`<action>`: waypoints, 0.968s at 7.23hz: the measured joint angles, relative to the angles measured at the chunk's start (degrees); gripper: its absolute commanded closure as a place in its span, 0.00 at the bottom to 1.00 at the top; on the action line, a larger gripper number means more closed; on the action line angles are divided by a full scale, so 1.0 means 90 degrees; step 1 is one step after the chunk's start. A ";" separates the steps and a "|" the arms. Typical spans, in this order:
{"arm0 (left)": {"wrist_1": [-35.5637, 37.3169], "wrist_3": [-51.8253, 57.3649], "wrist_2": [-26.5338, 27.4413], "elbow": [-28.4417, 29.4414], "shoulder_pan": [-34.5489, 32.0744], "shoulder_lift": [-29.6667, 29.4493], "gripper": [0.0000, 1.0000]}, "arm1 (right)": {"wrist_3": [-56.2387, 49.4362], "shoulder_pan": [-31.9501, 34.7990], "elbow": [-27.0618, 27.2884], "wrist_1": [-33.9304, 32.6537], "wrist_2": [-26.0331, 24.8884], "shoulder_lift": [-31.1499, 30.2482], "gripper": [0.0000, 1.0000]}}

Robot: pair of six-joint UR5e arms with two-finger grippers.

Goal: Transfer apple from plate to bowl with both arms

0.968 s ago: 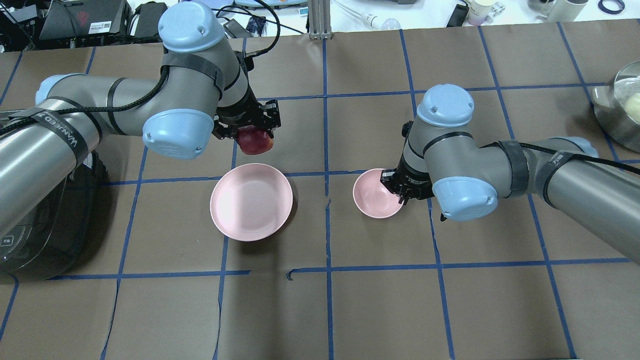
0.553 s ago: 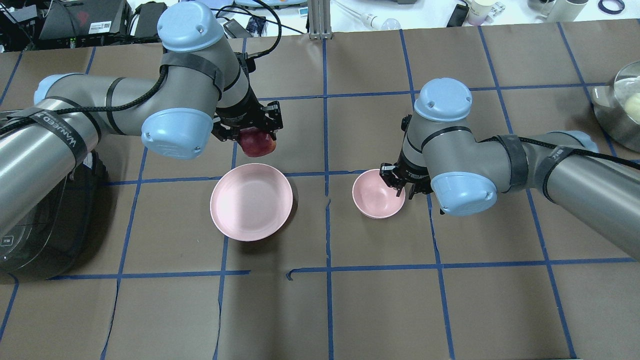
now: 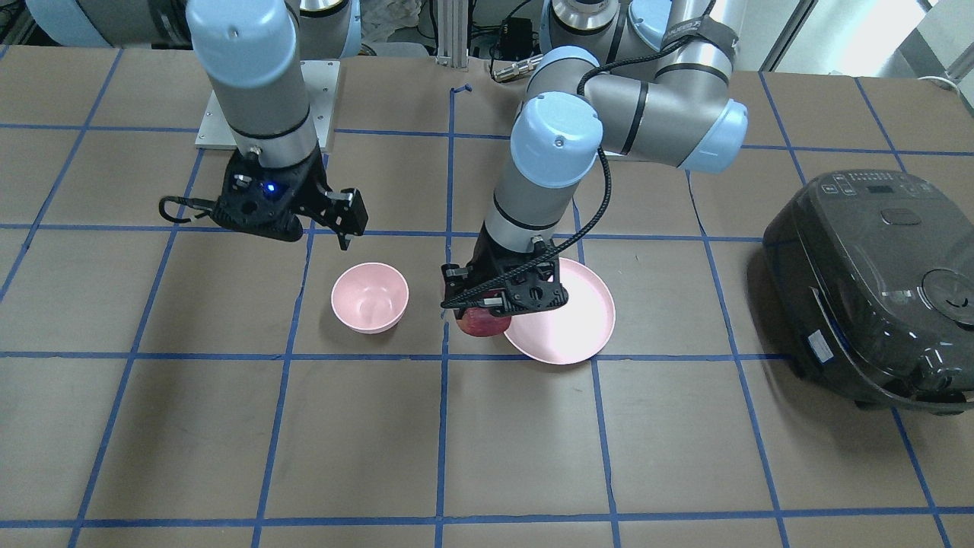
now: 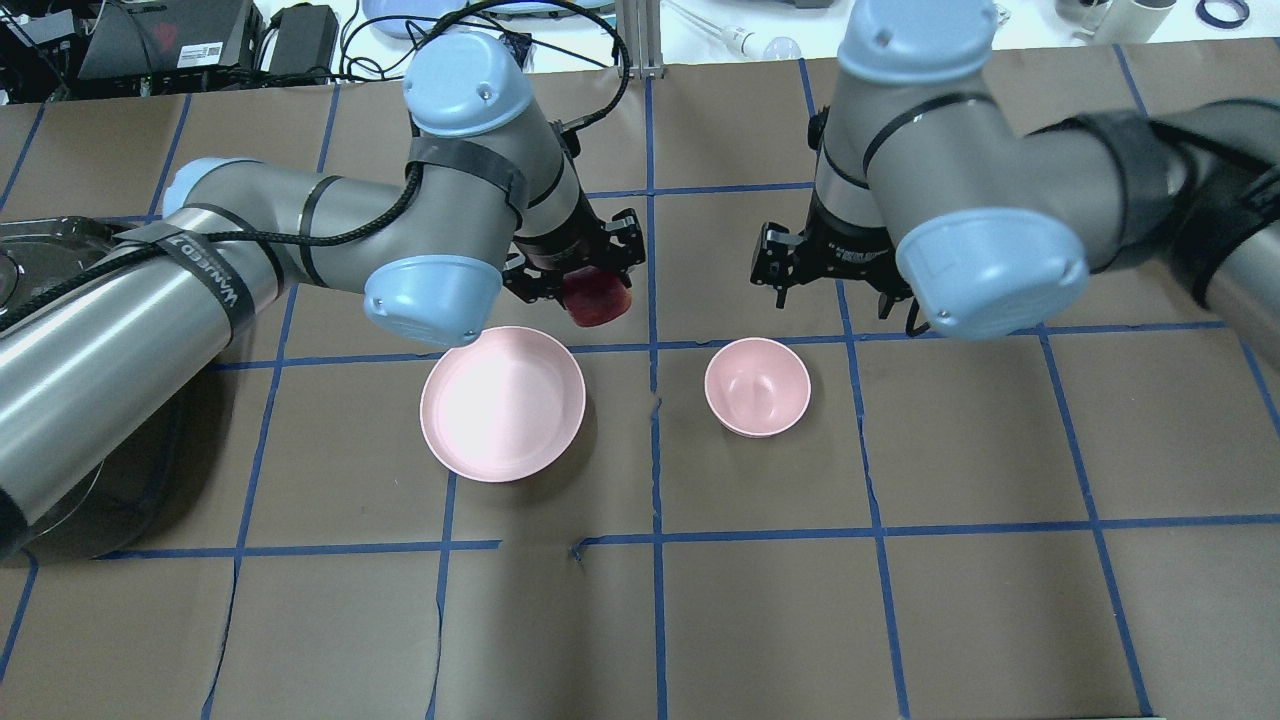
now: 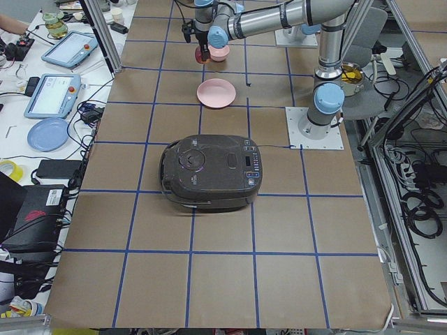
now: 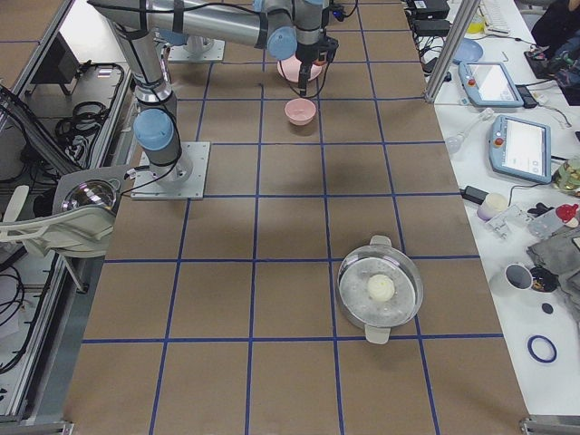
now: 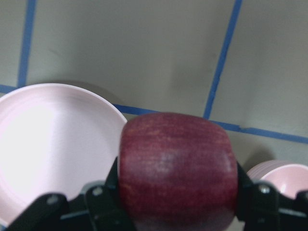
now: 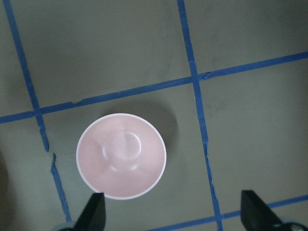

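Note:
My left gripper (image 4: 585, 278) is shut on the dark red apple (image 4: 597, 300) and holds it in the air beside the far right rim of the wide pink plate (image 4: 502, 403). The left wrist view shows the apple (image 7: 178, 168) between both fingers (image 7: 103, 202), with the plate (image 7: 53, 144) below left. The small pink bowl (image 4: 757, 387) stands empty to the plate's right. My right gripper (image 8: 175, 216) is open and empty, raised above the bowl (image 8: 121, 156). In the front view the apple (image 3: 481, 323) hangs between the bowl (image 3: 370, 297) and the plate (image 3: 567, 320).
A black rice cooker (image 3: 867, 289) stands on the table at my left end. A steel pot (image 6: 379, 290) with a pale ball in it sits far toward my right end. Blue tape lines grid the brown table cover.
My left arm has carried the apple to the right, toward the gap between plate and bowl. My right gripper has left the bowl's rim and risen away from it.

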 measured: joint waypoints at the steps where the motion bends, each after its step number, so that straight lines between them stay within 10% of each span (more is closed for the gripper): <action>1: 0.0179 -0.0432 -0.0231 0.0000 -0.0228 -0.0076 1.00 | -0.0047 0.0014 -0.0797 0.0929 0.0093 -0.0060 0.00; 6: 0.0940 -0.1559 0.0086 -0.0021 -0.1416 -0.0749 1.00 | -0.0506 -0.0125 -0.1747 0.1305 0.0143 0.0109 0.00; 7: 0.0988 -0.1601 0.0151 -0.0021 -0.1560 -0.0841 0.73 | -0.0523 -0.0177 -0.1759 0.1219 0.0130 0.0109 0.00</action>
